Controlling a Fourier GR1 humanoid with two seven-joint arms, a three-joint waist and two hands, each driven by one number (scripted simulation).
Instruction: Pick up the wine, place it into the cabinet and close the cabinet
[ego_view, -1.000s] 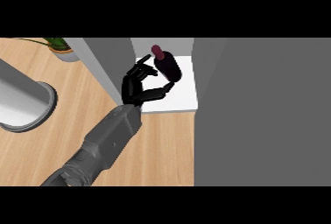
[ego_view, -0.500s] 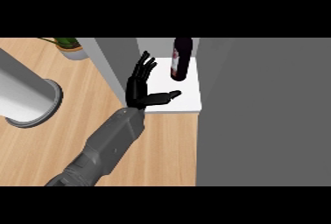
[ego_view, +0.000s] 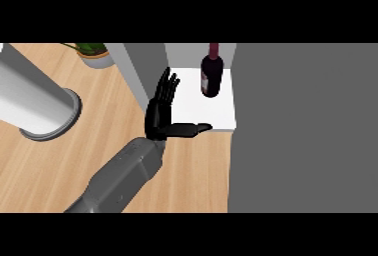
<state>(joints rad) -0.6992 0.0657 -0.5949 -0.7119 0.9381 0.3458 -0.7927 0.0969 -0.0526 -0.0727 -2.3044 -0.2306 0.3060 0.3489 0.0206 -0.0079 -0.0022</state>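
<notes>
At right, a big flat grey panel (ego_view: 303, 125), matte, probably the cabinet door. Swinging it shut with the forearm (ego_view: 122, 175) in the opening would jam it. Counter (ego_view: 52, 170) is smooth light wood grain. White cabinet shelf (ego_view: 221, 112) is flat and looks slick. Left hand (ego_view: 159, 119), black, sits at the shelf's left edge with fingers straight and thumb out, holding nothing. Wine bottle (ego_view: 211, 82) stands upright at the shelf's far end, apart from the hand: dark glass, tall, narrow base. A knock from the fingers could tip it.

Dark red wine bottle (ego_view: 211, 80), black hand (ego_view: 158, 116)
</notes>
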